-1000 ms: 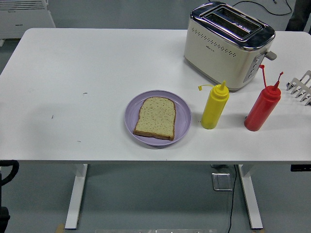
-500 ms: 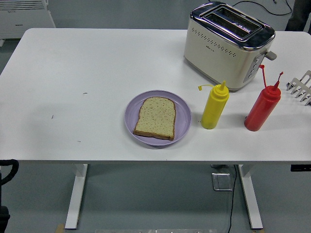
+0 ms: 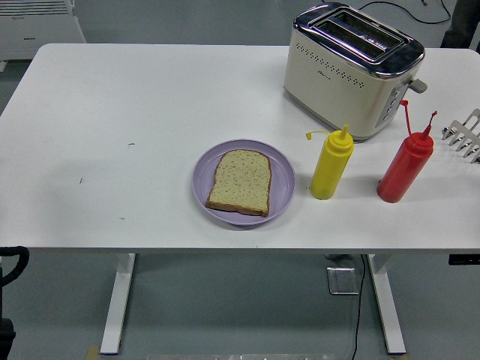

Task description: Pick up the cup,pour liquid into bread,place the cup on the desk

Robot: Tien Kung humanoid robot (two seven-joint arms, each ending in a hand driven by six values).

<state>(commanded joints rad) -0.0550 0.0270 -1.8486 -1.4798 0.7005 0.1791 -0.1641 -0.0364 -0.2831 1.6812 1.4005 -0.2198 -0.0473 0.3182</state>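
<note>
Neither robot hand shows over the table point(image 3: 112, 97), so how their fingers stand cannot be told; only a black curved part point(image 3: 13, 264) sits at the lower left edge, below the table's near edge, and whether it belongs to the left arm is unclear. With no robot hand in view, the task's things stand untouched, apart from any fingers.

No cup appears; two squeeze bottles stand upright right of centre. The yellow bottle point(image 3: 331, 166) is just beside the plate's right rim, its nozzle cap hanging off to the left. The red bottle point(image 3: 405, 169) stands further right, near the yellow one but not touching it, with its cap sticking up.

Bread point(image 3: 240, 181), one speckled slice, lies flat on the purple plate point(image 3: 279, 174) near the table's front edge, about mid-table.

Behind the bottles a cream and chrome toaster point(image 3: 349, 71) sits at the far right, its slots up. A metal rack point(image 3: 465, 135) pokes in at the right edge, beside the red bottle.
</note>
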